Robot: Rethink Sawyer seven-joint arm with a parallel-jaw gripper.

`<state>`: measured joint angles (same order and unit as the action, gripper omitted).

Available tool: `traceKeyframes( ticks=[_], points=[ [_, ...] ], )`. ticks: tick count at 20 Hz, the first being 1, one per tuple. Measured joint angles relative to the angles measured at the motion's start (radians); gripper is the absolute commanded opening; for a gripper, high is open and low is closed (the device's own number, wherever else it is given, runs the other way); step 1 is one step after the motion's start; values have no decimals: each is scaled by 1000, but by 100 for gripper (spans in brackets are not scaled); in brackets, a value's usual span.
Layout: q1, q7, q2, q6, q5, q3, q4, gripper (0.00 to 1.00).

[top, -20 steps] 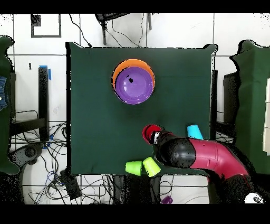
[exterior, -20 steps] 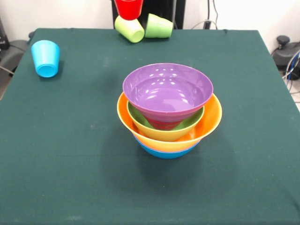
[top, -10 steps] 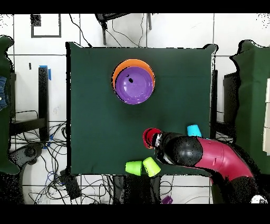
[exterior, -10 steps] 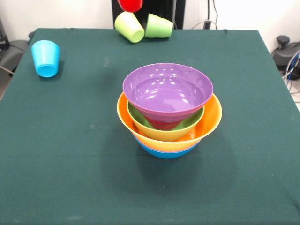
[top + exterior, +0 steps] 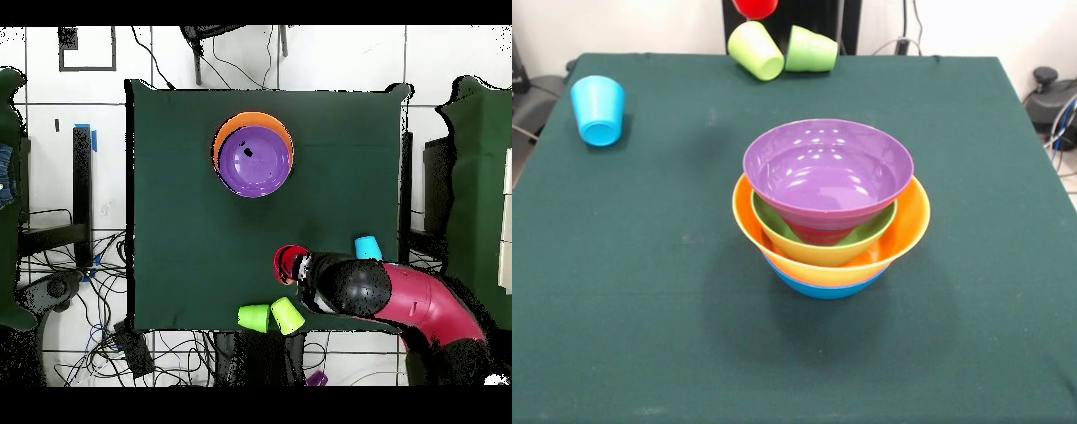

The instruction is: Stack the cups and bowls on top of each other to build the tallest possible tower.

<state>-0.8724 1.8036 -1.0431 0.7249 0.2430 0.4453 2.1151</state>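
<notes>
The tower (image 5: 827,208) stands mid-table: a purple bowl (image 5: 827,168) on top, then a red rim, a green bowl (image 5: 775,231), the large orange bowl (image 5: 911,225) and a blue bowl (image 5: 821,288) at the bottom. It also shows in the overhead view (image 5: 253,155). My gripper (image 5: 300,266) is shut on the red cup (image 5: 287,262) and holds it above the table's robot-side edge. Only the cup's bottom (image 5: 756,7) shows in the front view. The yellow-green cup (image 5: 756,50) and the green cup (image 5: 810,49) lie on their sides below it. The sky blue cup (image 5: 598,109) lies far left.
The green table (image 5: 618,291) carries only these things. In the overhead view the red arm (image 5: 410,305) reaches in from the lower right, over the sky blue cup (image 5: 368,247). Cables lie on the floor round the table.
The red cup has risen in my gripper until only its bottom shows at the top of the front view. The arm shifted slightly. The tower and the other cups have not moved.
</notes>
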Motion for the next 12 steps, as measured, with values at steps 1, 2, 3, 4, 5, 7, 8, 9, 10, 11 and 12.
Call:
traceKeyframes(
  ticks=[1,2,3,4,5,7,8,9,10,11,12],
  points=[
    [-9,0,-1,0,0,0,1,0],
    [-14,0,-1,0,0,0,2,0],
    [-29,0,-3,0,2,0,3,0],
    [-40,0,-4,-1,4,0,4,0],
    [-51,0,-5,-8,11,0,4,0],
    [-68,0,-6,-28,29,1,5,0],
    [-75,0,-7,-42,39,2,6,0],
    [-84,0,-8,-65,53,6,8,0],
    [-99,0,-10,-101,71,12,13,0],
    [-113,0,-13,-132,84,17,19,0],
    [-139,0,-18,-190,104,25,34,0]
  ],
)
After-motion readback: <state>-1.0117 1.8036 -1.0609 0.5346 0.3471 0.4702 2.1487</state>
